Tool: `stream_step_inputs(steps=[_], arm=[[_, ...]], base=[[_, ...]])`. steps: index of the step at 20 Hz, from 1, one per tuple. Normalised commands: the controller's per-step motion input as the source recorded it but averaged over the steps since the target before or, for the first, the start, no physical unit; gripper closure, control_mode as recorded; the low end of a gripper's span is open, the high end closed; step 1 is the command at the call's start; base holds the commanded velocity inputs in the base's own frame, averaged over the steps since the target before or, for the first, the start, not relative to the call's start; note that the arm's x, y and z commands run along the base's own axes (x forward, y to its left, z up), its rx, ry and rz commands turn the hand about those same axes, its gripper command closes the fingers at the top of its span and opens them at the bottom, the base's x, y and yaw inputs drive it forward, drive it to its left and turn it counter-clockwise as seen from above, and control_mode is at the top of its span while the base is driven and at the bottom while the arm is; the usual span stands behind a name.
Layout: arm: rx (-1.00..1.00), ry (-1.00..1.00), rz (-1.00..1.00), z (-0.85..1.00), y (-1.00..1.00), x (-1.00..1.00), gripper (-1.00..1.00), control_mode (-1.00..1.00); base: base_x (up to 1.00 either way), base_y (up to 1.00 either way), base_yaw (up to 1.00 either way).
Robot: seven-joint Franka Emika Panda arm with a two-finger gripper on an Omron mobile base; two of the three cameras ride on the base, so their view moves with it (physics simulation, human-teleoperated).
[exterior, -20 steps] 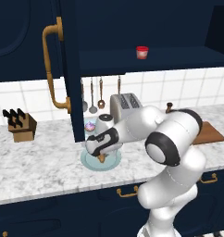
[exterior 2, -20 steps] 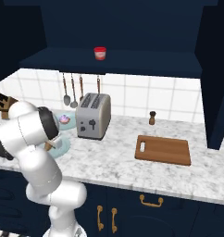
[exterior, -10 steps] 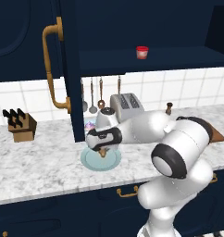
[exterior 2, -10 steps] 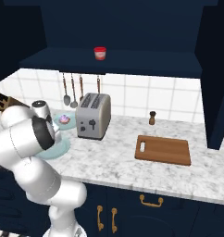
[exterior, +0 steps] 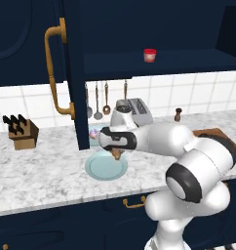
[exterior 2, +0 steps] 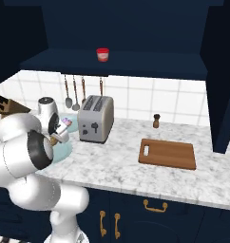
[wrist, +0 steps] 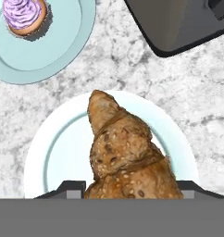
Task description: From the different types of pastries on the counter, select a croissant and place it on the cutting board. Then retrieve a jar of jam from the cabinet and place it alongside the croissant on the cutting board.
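Note:
My gripper (exterior: 117,150) is shut on the golden-brown croissant (wrist: 125,155), which fills the space between the fingertips, and holds it a little above a pale blue plate (exterior: 103,168). In the right base view the gripper (exterior 2: 55,139) sits left of the toaster. The pink-purple frosted cupcake (wrist: 26,14) rests on a second blue plate (wrist: 63,46) behind. The reddish-brown cutting board (exterior 2: 167,153) lies bare on the counter (exterior 2: 112,163) to the right. The red jar of jam (exterior: 149,54) stands on the shelf of the open navy cabinet (exterior: 71,73).
A grey toaster (exterior 2: 95,125) stands just right of the plates. A brown pepper grinder (exterior 2: 156,120) is by the wall behind the board, and a knife block (exterior: 21,133) sits far left. The open cabinet door's brass handle (exterior: 52,73) hangs left of the arm.
The gripper has risen off the plate with the croissant and shifted slightly right, and the elbow has swung out to the right.

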Motion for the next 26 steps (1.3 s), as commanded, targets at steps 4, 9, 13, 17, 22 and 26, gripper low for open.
stream_step_inputs(steps=[4, 9, 13, 17, 22, 26], arm=[[0.00, 0.02, 0.00, 0.09, -0.43, -0.12, 1.00, -1.00], [-0.03, 0.03, 0.00, 0.06, -0.44, -0.15, 1.00, -1.00], [0.00, 0.01, 0.00, 0.22, -0.48, -0.05, 1.00, -1.00], [0.00, 0.00, 0.00, 0.23, -0.55, -0.13, 1.00, -1.00], [-0.01, 0.00, 0.00, 0.15, -0.56, -0.08, 1.00, -1.00], [-0.04, 0.00, 0.00, 0.17, -0.54, -0.06, 1.00, -1.00]], base=[[0.00, 0.00, 0.00], [0.00, 0.00, 0.00], [0.00, 0.00, 0.00], [0.00, 0.00, 0.00], [0.00, 0.00, 0.00], [0.00, 0.00, 0.00]])
